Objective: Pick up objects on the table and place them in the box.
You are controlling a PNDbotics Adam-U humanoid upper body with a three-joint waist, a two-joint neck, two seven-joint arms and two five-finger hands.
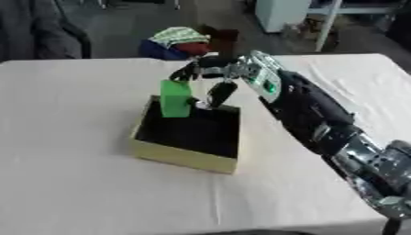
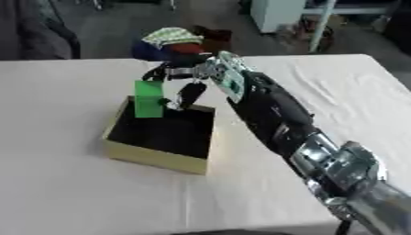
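A tan box [image 1: 183, 156] with a dark inside stands in the middle of the white table [image 1: 72, 183]. A green block [image 1: 175, 98] stands upright over the box's far left corner, its lower end inside the rim. My right hand [image 1: 210, 73] reaches in from the lower right on a long black and silver arm. Its fingers curl over the block's top right edge and the thumb [image 1: 220, 93] hangs down beside the block. My left hand does not show in either view.
Past the table's far edge lies a bundle of green-white, red and blue cloth [image 1: 180, 40]. White furniture [image 1: 281, 13] stands on the floor behind. Creases run across the tablecloth at the right [image 1: 345, 82].
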